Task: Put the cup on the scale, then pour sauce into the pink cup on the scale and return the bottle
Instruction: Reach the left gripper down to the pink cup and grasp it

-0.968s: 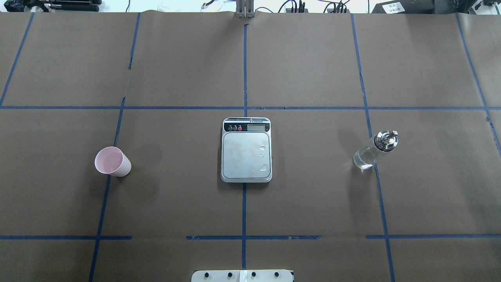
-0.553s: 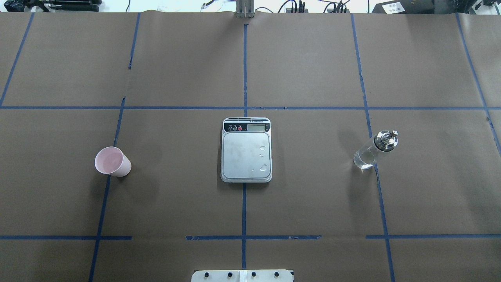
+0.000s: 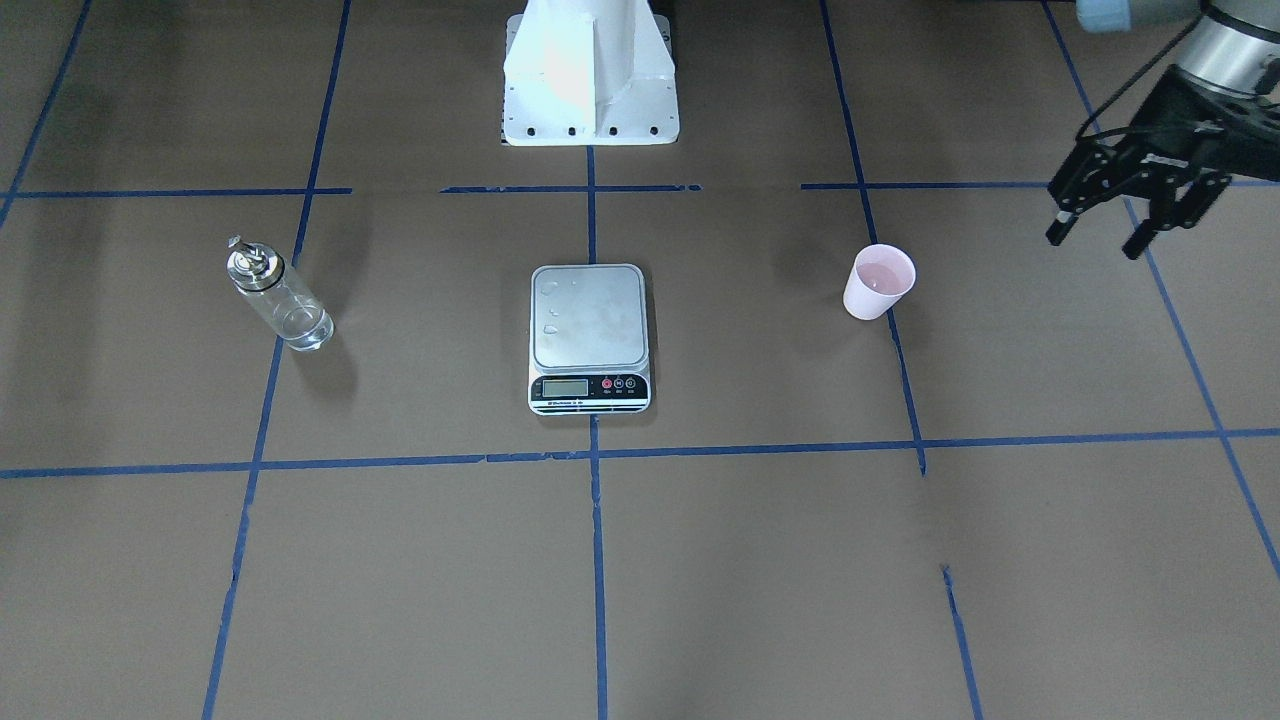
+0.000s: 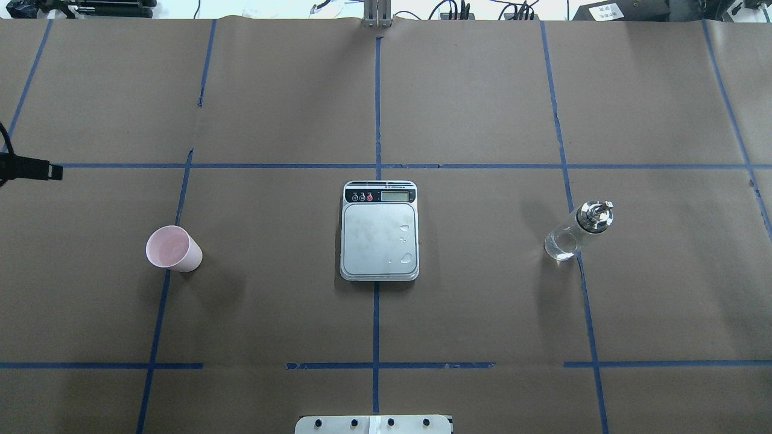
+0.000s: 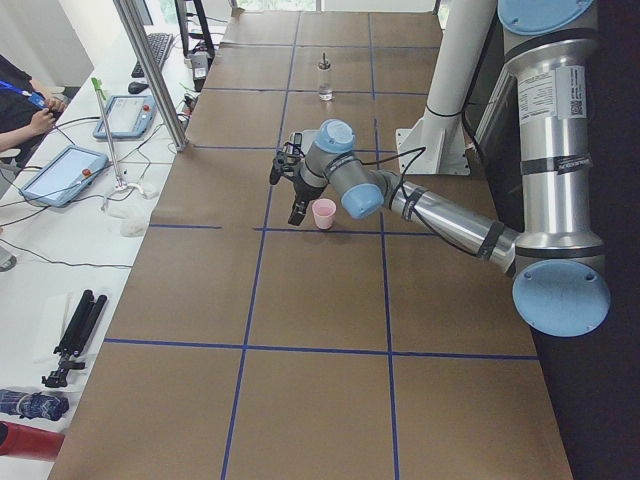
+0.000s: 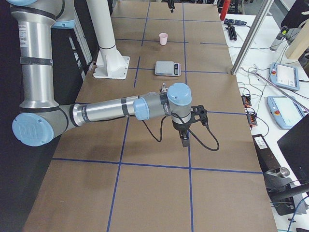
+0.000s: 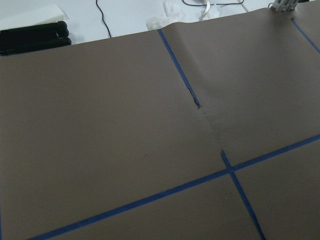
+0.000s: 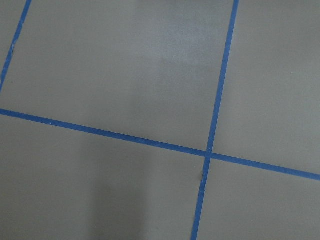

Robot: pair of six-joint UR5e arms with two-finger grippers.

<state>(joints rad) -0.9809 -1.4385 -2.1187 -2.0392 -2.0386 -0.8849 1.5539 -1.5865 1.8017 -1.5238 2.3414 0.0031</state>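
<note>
step: reach cup (image 3: 878, 282) | left gripper (image 3: 1093, 243) spread wide, empty, cup ahead of it, apart | next: straddle cup, close softly

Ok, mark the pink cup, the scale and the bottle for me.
cup (image 4: 172, 248), overhead view, inside its open mouth
scale (image 4: 377, 241), overhead view, on the steel platform
bottle (image 4: 570, 236), overhead view, on the clear glass body

Pale pink cup (image 4: 174, 248), steel-grey scale (image 4: 379, 241), clear silver-capped bottle (image 4: 576, 232), brown paper (image 4: 482, 301) crossed by blue tape (image 4: 375, 325).
</note>
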